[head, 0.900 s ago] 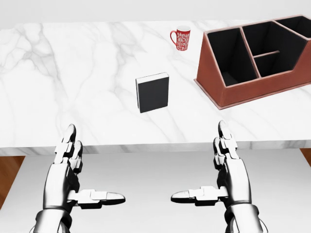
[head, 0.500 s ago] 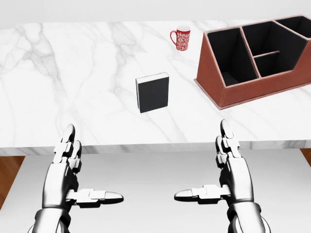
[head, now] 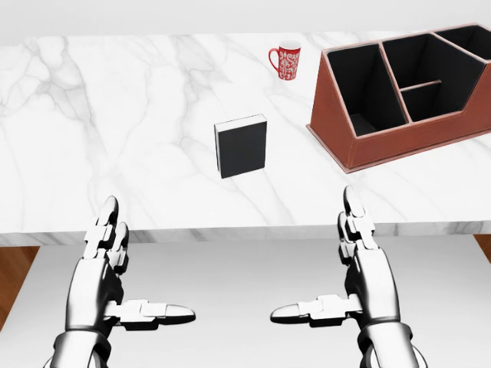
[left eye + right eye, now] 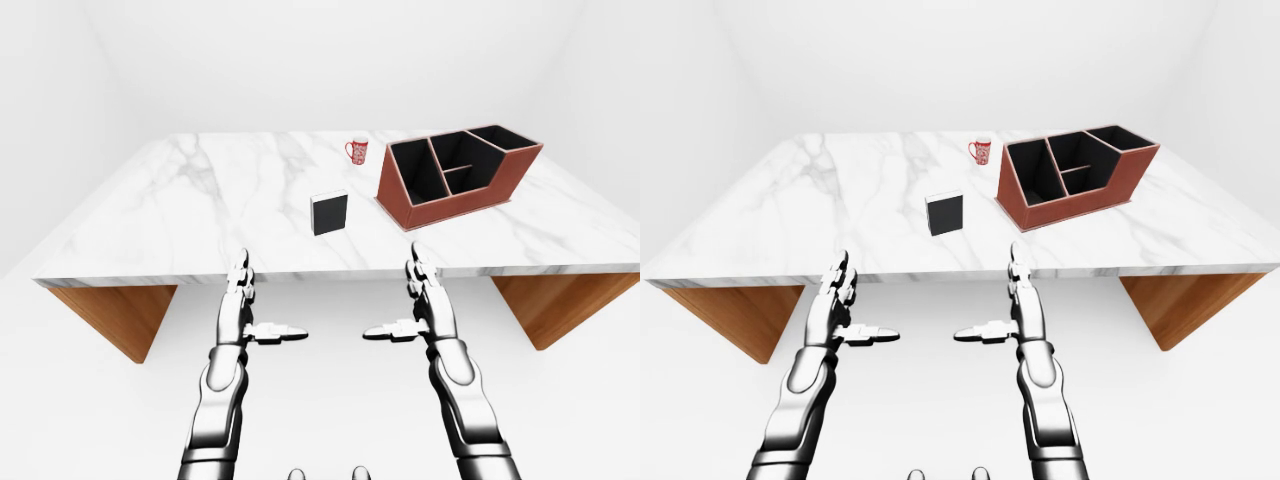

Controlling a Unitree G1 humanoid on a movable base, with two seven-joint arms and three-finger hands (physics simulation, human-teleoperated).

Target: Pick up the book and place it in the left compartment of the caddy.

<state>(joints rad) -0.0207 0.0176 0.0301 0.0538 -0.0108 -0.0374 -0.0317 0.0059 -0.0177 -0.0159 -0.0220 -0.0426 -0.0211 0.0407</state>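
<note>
I see a white marble surface (image 3: 115, 115) carrying a black book (image 3: 242, 146) standing upright, a red mug (image 3: 288, 60) beyond it, and a brown caddy (image 3: 406, 142) at right.

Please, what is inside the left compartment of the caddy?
The left compartment of the caddy shows only dark walls and floor, nothing inside. Its lowest near corner is hidden behind the caddy's sloped wall.
</note>
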